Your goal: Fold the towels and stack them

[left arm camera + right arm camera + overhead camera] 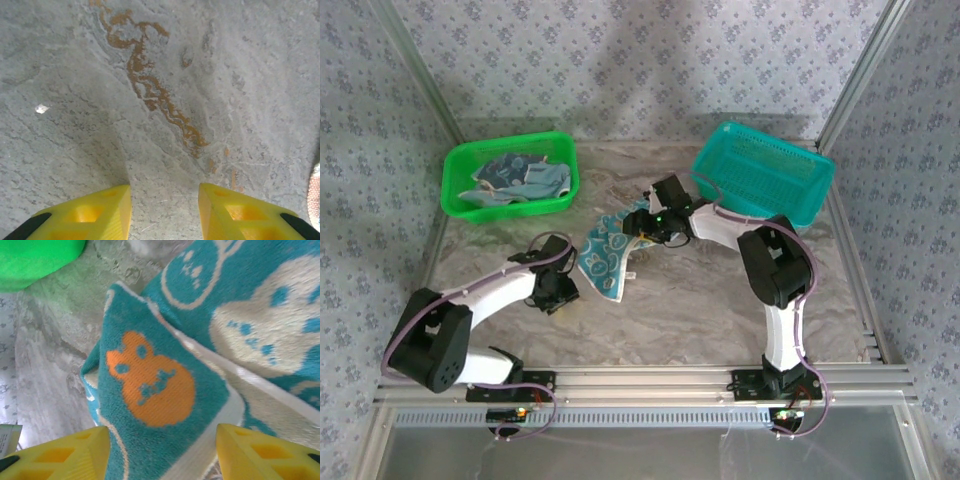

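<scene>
Teal cloth towel (607, 255), just one, is lying mid-frame beneath the right gripper (162, 440), which is hovering open; the left gripper (164, 195) is gaping over the grey table (75, 100); one green plastic basket (510, 207) and one teal plastic basket (760, 165) are sitting above.

Overall brightness: bright, even and diffuse in all three views; no hard glare.
Overhead shadows: soft, faint shadows on the table (720, 300) beside both arms; a dim grey patch on the back wall (620, 60).
Overhead sharpness: moderate; fine detail soft.
Left wrist view: table texture sharp mid-frame; soft shadow spreading up from between the yellow jaws.
Right wrist view: towel (150, 380) weave sharp at centre; green basket (35, 260) corner out of focus and strongly saturated.
</scene>
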`<state>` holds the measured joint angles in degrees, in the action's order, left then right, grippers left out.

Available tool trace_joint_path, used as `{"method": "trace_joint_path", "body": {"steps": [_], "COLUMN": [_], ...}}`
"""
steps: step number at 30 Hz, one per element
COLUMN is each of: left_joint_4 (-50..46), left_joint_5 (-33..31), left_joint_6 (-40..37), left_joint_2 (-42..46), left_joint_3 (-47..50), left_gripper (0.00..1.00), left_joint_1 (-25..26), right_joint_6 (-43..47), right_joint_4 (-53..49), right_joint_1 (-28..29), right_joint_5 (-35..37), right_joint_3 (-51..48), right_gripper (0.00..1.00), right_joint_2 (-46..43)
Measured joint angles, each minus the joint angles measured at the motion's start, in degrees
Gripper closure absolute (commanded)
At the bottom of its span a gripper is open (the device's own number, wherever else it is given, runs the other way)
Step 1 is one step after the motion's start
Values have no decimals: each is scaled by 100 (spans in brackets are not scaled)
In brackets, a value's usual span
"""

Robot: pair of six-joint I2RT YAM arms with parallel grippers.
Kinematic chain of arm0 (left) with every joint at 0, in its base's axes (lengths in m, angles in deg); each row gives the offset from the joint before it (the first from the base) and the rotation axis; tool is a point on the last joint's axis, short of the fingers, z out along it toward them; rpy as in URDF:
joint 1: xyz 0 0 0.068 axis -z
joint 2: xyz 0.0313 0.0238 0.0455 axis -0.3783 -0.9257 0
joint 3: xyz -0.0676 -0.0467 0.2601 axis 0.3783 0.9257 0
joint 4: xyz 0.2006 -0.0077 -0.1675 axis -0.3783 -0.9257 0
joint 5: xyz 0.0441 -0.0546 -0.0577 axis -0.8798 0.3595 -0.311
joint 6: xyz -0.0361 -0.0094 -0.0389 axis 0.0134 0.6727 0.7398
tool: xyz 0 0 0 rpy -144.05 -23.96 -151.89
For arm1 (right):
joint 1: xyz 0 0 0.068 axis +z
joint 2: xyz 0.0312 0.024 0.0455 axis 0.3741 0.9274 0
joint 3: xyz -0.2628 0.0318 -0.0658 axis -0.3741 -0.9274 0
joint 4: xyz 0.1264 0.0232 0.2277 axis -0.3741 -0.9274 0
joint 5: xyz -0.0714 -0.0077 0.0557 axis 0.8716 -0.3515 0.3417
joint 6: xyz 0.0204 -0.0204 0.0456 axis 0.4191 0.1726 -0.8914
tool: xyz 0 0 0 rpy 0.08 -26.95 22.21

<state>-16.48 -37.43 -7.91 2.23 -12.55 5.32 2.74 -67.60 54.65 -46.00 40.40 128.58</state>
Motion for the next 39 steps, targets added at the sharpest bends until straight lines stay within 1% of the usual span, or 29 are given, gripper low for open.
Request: {"method": "trace_joint_path", "body": {"steps": [1,4,9,10,11,14,18,23,28,30,33,35,39], "left_joint_4": [-17,-57,-267,-321,-363,-455,-586,-26,337,374,348,306,225], "left_joint_5": [0,0,-39,-42,-44,-42,-42,-37,70,96,90,74,20], "left_joint_6": [-15,-59,-192,-229,-267,-369,-535,-743,-785,-765,-623,-444,22], "left_joint_2": [-22,-74,-313,-374,-420,-507,-699,-839,-914,-999,-1067,-1064,-1062], "left_joint_3": [-24,-66,-289,-345,-389,-470,-664,-1029,-1182,-1187,-1187,-1187,-1187], "left_gripper": [60,60,61,61,61,61,61,60,58,58,58,58,59], "left_joint_1": [0,2,26,33,33,33,33,39,184,299,608,890,1381], "right_joint_6": [-28,-114,-188,-195,-210,-197,-192,-192,-166,-164,-120,-52,39], "right_joint_4": [11,46,59,70,90,90,90,74,90,81,-26,-101,-177], "right_joint_1": [37,129,254,278,299,356,459,745,1064,1047,957,879,691], "right_joint_5": [-22,-35,-31,-31,-24,37,142,264,389,420,492,599,837], "right_joint_3": [-9,-109,-271,-304,-339,-433,-544,-743,-979,-1049,-1161,-1226,-1471], "right_gripper": [44,53,84,92,97,97,100,98,96,92,88,82,75], "right_joint_2": [33,55,55,55,55,50,42,4,-118,-208,-372,-533,-1032]}}
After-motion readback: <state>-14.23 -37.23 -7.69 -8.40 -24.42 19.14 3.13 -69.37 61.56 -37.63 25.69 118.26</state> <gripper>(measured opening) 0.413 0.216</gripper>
